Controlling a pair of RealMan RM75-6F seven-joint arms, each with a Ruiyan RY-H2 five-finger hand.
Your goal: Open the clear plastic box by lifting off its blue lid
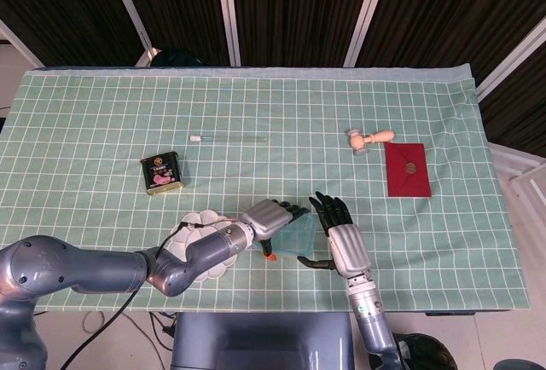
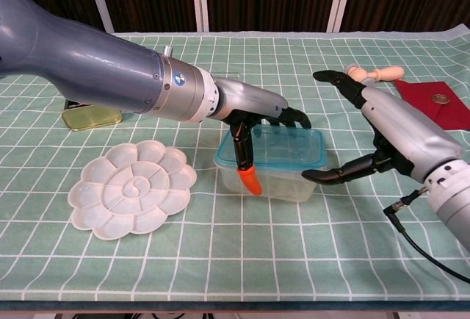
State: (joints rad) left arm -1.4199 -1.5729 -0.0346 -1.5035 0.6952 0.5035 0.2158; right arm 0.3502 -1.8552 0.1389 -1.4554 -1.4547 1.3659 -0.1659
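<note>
The clear plastic box (image 2: 283, 184) with its blue lid (image 2: 283, 150) on stands on the green checked cloth near the table's front edge; in the head view the box (image 1: 299, 239) is mostly covered by the hands. My left hand (image 2: 253, 113) (image 1: 271, 216) grips its left end: fingers hook over the lid's far edge and the orange-tipped thumb (image 2: 247, 179) presses the near wall. My right hand (image 2: 389, 131) (image 1: 343, 239) is at the box's right end, fingers spread above it, thumb tip against the lower right corner.
A white flower-shaped palette (image 2: 132, 198) lies left of the box. Farther back are a small tin (image 1: 161, 172), a thin glass tube (image 1: 229, 138), a wooden mallet (image 1: 370, 139) and a red envelope (image 1: 407, 170). A black cable (image 2: 433, 260) trails from my right wrist.
</note>
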